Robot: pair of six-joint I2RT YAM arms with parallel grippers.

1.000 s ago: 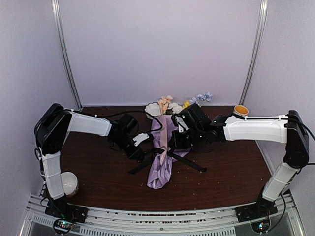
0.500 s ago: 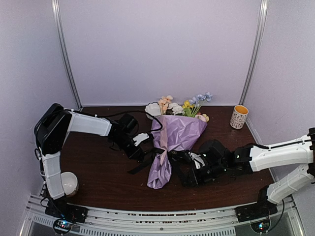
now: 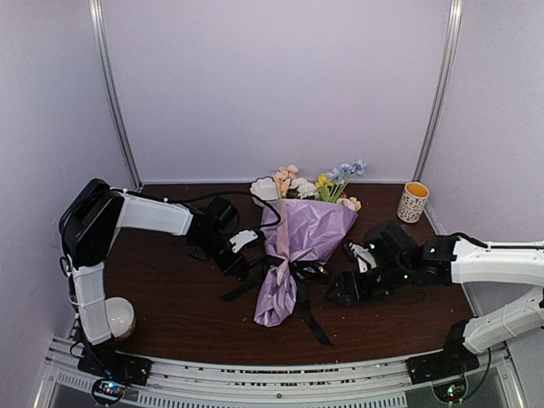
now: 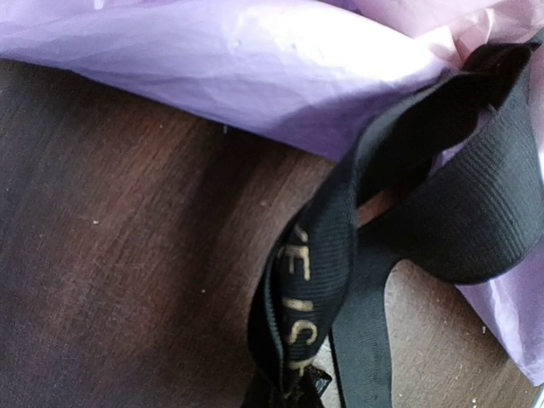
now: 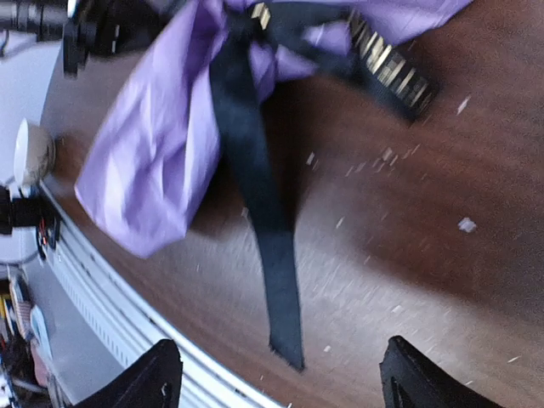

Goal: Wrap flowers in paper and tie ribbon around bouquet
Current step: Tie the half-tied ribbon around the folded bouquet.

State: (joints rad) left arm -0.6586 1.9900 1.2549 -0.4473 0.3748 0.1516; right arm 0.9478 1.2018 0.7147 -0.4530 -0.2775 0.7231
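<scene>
a white bowl (image 3: 119, 316) sits at the near left corner of a dark wooden counter (image 3: 170, 297). mid-counter lies the bouquet (image 3: 293, 246), its long axis running near to far and leaning slightly right: the narrow, crumpled tail of the lilac paper (image 3: 274, 306) points toward the arms, the wide mouth away. a black ribbon (image 3: 289, 270) cinches its waist; one tail trails to the near right, another to the left. the left fingers (image 3: 251, 260), pressed together, pinch the ribbon on the bouquet's left side. the right fingers (image 5: 161, 378) are spread wide with nothing between them, low over the counter just right of the bouquet. at the far end the flowers (image 3: 319, 180) fan out, peach, white, yellow and blue. a patterned cup (image 3: 414, 201) stands at the far right.
</scene>
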